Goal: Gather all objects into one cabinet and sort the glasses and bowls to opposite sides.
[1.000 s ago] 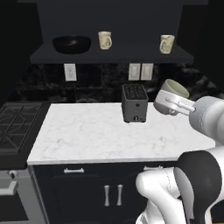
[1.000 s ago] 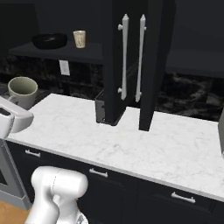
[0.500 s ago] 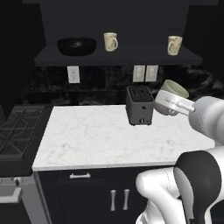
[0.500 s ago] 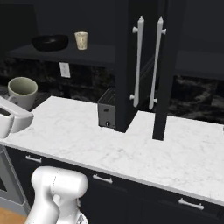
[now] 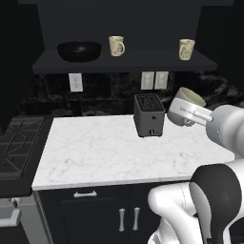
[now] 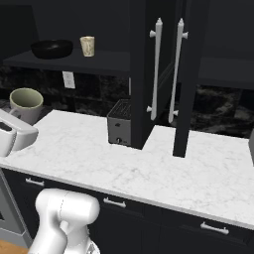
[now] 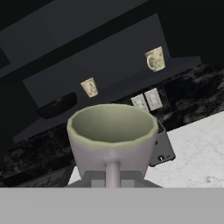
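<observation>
My gripper (image 5: 192, 114) is shut on a greyish mug (image 5: 184, 106) with a pale green inside, holding it tilted above the right end of the counter, to the right of the toaster. In the hand view that mug (image 7: 111, 133) stands close in front, its handle toward me. On the shelf board of the dark upper cabinet (image 5: 143, 62) sit a wide black bowl (image 5: 79, 50) at the left, a cream mug (image 5: 116, 45) beside it, and another mug (image 5: 186, 48) far right. Bowl (image 6: 52, 48) and mug (image 6: 87, 45) also appear in the right base view.
A dark toaster (image 5: 149, 114) stands at the back of the white marble counter (image 5: 95, 152). A stove (image 5: 14, 143) lies to the left. In the right base view, tall dark doors with silver handles (image 6: 163, 74) stand over the counter beside the toaster (image 6: 120, 121).
Both base views have shifted, so the camera has moved; the toaster has come out from behind the dark doors in the right view. The mug stays held in the gripper.
</observation>
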